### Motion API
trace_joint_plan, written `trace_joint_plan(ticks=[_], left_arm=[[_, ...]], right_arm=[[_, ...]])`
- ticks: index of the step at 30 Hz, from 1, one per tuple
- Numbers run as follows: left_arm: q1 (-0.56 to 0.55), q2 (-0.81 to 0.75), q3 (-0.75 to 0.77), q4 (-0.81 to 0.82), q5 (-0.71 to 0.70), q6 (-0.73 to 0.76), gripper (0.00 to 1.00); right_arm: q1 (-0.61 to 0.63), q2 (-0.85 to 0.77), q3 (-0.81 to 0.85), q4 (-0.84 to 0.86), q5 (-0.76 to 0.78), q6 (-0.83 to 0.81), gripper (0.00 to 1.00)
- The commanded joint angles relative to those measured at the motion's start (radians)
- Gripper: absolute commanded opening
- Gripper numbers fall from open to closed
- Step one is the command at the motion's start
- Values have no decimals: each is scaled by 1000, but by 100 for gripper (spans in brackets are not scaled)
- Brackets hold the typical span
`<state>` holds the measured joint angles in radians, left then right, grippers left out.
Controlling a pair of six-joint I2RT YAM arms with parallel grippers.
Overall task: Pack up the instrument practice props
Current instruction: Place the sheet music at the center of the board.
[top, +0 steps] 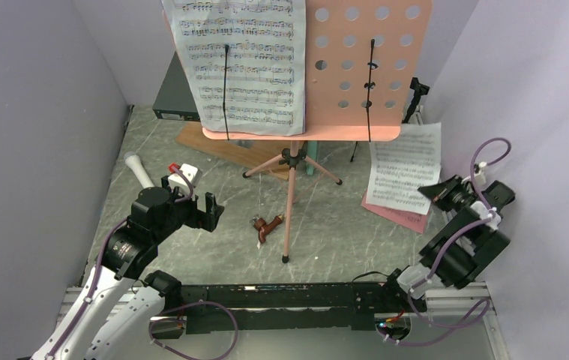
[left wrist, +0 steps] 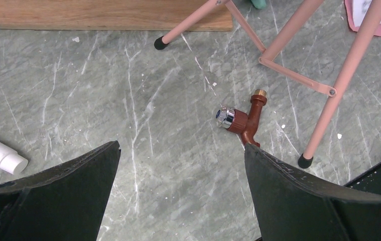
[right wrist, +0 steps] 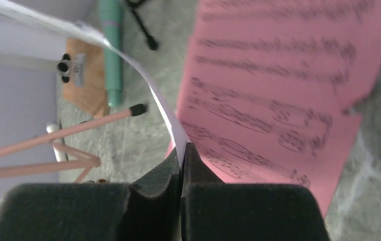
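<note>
The pink perforated music desk [top: 356, 75] stands at the back on pink tripod legs [top: 291, 202] and carries a white sheet-music page [top: 244, 60]. My right gripper [top: 436, 192] is shut on the edge of a second white page [top: 405, 161], which curls up from a red page [top: 399, 217] on the table. The wrist view shows the white page's edge [right wrist: 143, 85] pinched between the jaws of the right gripper [right wrist: 182, 150], above the red page [right wrist: 278, 90]. My left gripper [top: 208, 214] is open and empty over bare table [left wrist: 180, 150]. A white microphone [top: 139, 171] lies left of it. A mint microphone [right wrist: 111, 50] lies behind the tripod.
A dark grey metal box [top: 176, 94] and a wooden board [top: 221, 146] sit at the back left. A small brown piece [left wrist: 243, 120] lies between the left gripper and a tripod leg [left wrist: 344, 75]. A black mic mount [top: 416, 94] stands at the back right. Walls close in on both sides.
</note>
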<state>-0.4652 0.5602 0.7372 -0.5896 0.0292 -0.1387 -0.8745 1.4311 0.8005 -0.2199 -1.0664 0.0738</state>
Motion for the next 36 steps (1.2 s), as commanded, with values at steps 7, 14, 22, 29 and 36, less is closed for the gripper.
trace_joint_plan(ticks=[7, 14, 22, 29, 36], left_arm=[[8, -10, 11, 8, 31, 14, 99], [8, -6, 13, 7, 32, 15, 99], [8, -10, 13, 7, 32, 14, 99], [10, -9, 11, 8, 33, 14, 99], [15, 7, 10, 11, 45, 6, 99]], right_arm=[[19, 167, 13, 45, 291, 45, 15], [19, 168, 18, 36, 289, 26, 38], [16, 151, 22, 2, 269, -27, 55], [16, 87, 46, -81, 241, -135, 67], [20, -46, 84, -268, 145, -245, 75]])
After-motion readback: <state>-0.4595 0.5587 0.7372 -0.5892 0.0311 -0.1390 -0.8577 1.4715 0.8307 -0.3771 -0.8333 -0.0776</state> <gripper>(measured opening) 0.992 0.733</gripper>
